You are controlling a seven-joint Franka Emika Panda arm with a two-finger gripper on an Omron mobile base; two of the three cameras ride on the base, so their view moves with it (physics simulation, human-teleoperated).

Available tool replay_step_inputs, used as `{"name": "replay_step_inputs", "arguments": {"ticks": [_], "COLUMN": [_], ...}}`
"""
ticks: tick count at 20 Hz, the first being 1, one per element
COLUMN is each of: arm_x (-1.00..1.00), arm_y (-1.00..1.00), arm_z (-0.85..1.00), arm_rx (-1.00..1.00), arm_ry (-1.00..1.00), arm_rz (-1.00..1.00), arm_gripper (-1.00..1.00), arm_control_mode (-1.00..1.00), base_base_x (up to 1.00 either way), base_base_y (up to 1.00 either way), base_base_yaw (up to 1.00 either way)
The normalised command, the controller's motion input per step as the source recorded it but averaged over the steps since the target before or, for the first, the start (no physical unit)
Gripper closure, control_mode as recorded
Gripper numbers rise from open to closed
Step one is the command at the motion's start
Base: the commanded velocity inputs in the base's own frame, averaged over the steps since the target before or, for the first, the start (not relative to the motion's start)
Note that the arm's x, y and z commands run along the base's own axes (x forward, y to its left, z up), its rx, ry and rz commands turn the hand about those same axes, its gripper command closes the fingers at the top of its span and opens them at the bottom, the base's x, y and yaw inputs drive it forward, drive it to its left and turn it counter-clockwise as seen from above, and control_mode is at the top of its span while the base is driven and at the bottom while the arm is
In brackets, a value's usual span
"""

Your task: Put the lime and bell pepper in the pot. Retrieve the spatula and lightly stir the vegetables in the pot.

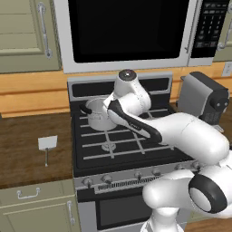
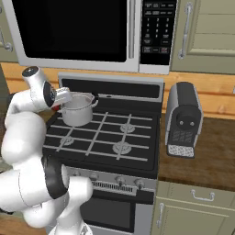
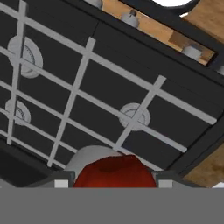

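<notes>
The pincer [image 3: 113, 183] is part-open, its jaws clamped on the red pepper [image 3: 114, 171] for carrying. The pot [image 2: 77, 109] sits near the pincer on the stove [image 2: 105, 137], apparently ready to receive it. The spatula [image 1: 47, 146] lies far off on the table [image 1: 31, 149], awaiting stirring.

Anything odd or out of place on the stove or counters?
Nothing spilled, tipped or damaged. The pot stands upright on the stove's back burner, the spatula lies flat on the counter beside the stove, and the end effector holds the bell pepper. I cannot see the lime.
</notes>
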Motion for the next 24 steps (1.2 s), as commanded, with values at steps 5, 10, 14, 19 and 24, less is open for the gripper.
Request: {"name": "replay_step_inputs", "arguments": {"ticks": [5,10,14,19,24], "arm_x": [1.0,0.91,0.76,0.6,0.42], "arm_y": [-0.15,0.0,0.0,0.0,0.13], "arm_z": [-0.11,0.0,-0.29,-0.33,-0.27], "arm_rx": [0.0,0.0,0.0,0.03,0.04], "arm_ry": [-0.01,0.0,0.02,0.0,0.0], "arm_rz": [0.0,-0.03,-0.03,0.0,0.0], "arm_gripper": [1.0,1.0,1.0,1.0,1.0], "arm_control_mode": [-1.0,-1.0,-1.0,-1.0,-1.0], "base_base_x": [0.0,0.0,0.0,0.0,0.0], "base_base_y": [0.0,0.0,0.0,0.0,0.0], "base_base_yaw": [0.0,0.0,0.0,0.0,0.0]}}
